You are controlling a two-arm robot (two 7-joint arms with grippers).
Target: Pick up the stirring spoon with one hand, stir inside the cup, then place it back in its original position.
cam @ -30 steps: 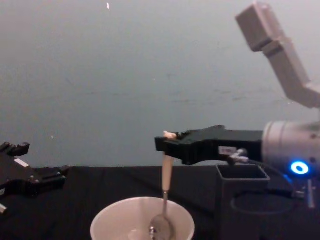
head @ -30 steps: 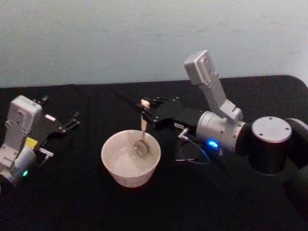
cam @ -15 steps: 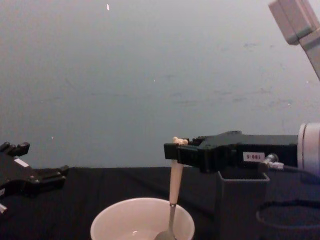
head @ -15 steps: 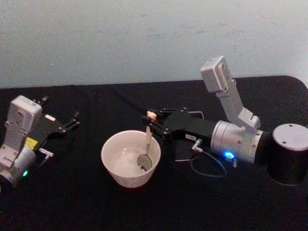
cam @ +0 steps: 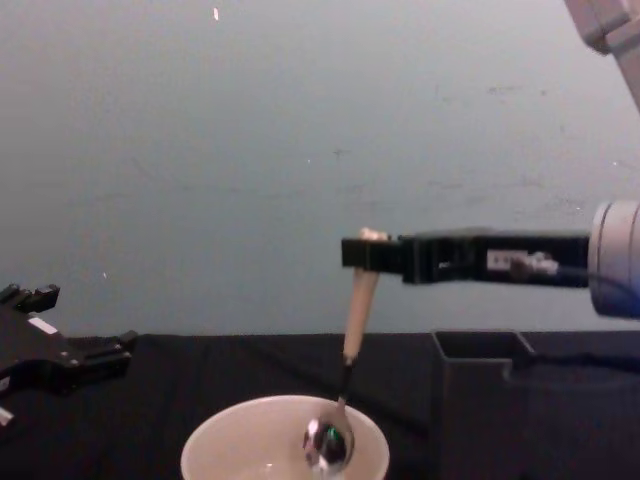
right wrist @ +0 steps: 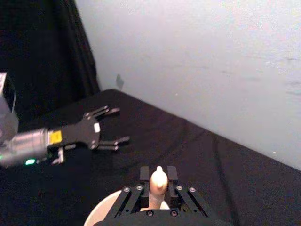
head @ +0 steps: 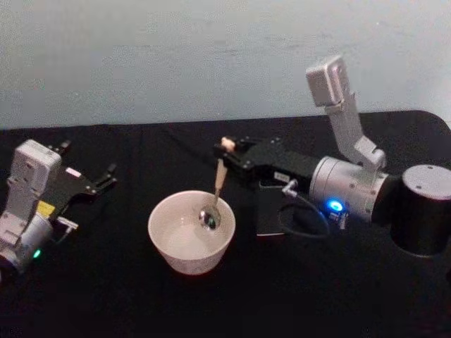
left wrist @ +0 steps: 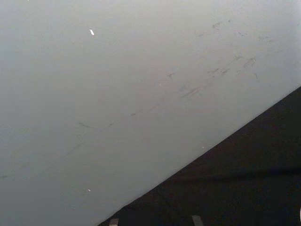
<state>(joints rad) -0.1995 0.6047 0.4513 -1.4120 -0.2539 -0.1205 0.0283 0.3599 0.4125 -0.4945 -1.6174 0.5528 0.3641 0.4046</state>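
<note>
The right gripper (head: 227, 146) clamps the spoon (head: 218, 182) by its handle top. It hangs slightly tilted, its bowl inside the cup (head: 184, 255). The holder box (head: 270, 211) sits just right. The left gripper (head: 104, 176) is parked, fingers spread.

No legible text. White label (cam: 515, 263) on right gripper (cam: 364, 251) body: characters blurred, unreadable. Yellow sticker (right wrist: 55, 136) on left gripper (right wrist: 112, 126): markings too small to read.
</note>
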